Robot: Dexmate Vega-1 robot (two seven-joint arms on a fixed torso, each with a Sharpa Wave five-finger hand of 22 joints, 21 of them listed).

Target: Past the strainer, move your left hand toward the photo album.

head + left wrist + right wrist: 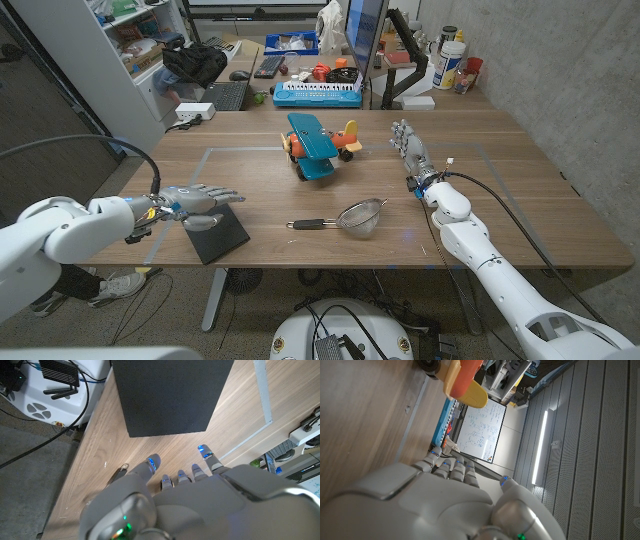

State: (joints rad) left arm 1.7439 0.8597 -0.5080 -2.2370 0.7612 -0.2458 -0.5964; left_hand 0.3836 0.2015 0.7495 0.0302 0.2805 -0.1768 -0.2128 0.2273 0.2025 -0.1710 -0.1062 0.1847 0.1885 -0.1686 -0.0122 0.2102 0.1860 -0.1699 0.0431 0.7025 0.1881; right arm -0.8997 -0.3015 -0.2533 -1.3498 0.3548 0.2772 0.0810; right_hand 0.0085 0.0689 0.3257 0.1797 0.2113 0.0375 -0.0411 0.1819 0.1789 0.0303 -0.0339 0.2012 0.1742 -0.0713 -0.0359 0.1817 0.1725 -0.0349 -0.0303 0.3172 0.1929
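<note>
left hand (198,197) extended over the near-left part of the wooden surface (500,190), fingers spread and straight, holding nothing; its fingertips are above the far edge of the photo album (216,233), a flat black book lying at the front left. in the left wrist view the fingertips (152,463) stop just short of the album's dark cover (170,395), with no contact. the strainer (361,216) lies to the album's right, handle pointing toward it, well apart from the hand; the approach appears nearly complete. right hand (407,142) stands idle at the right, fingers apart, empty, clear of the toy plane (318,146).
</note>
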